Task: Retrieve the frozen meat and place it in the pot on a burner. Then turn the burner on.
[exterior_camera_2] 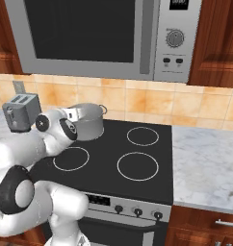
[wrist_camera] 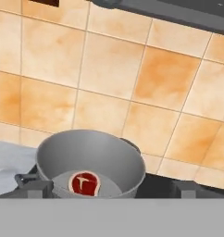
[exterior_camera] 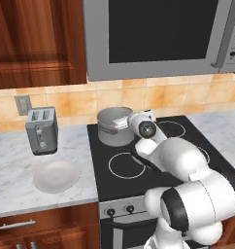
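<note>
1. Grey two-slot toaster [exterior_camera: 41, 130] near the counter's [exterior_camera: 12, 165] back edge, under a wall outlet [exterior_camera: 22, 104]
2. White plate [exterior_camera: 56, 175] near the counter's front edge
3. Microwave [exterior_camera_2: 104, 36] above the stove [exterior_camera_2: 123, 158]

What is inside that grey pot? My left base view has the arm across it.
Observer: In the hand view, the frozen meat lies flat on the floor of the pot.
Operator: Is the claw holding it?
Observer: No. The gripper is open, its tips wide apart, and the meat touches neither.
Operator: Where are the stove controls?
Observer: The right base view shows three knobs in a row on the stove front, and the gripper is up by the pot, away from them.
</note>
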